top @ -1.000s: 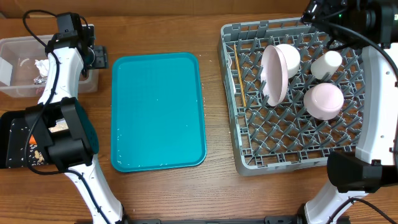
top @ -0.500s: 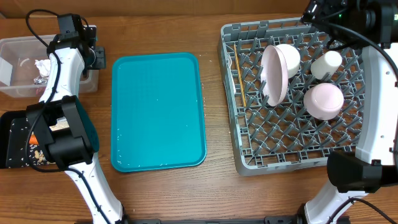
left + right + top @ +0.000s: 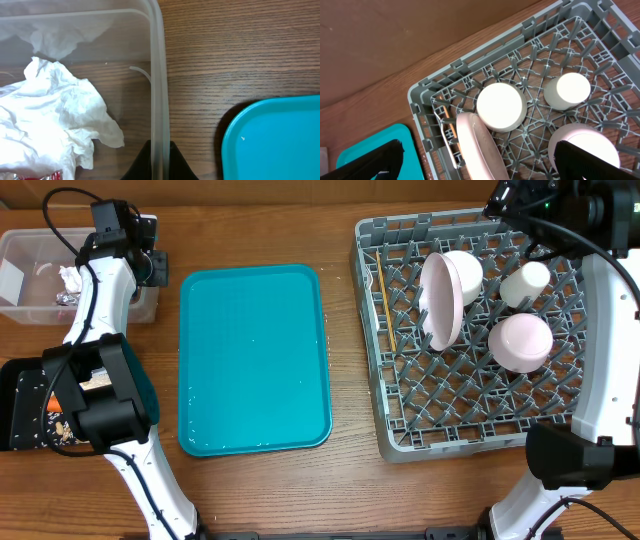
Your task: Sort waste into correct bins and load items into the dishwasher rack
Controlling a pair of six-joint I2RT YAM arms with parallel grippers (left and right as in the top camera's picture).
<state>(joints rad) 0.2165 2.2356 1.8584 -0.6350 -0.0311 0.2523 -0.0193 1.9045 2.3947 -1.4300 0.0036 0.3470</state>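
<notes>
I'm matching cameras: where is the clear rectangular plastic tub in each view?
Overhead: clear rectangular plastic tub, top left corner.
Left wrist: fills the left half, wall down the middle.
Right wrist: not recognisably in it.
Shared landmark: teal rectangular plastic tray, overhead centre, left wrist's lower right, right wrist's lower left.

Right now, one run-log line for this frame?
left gripper: shut on clear tub wall | right gripper: open above dishwasher rack | napkins: inside clear tub
</notes>
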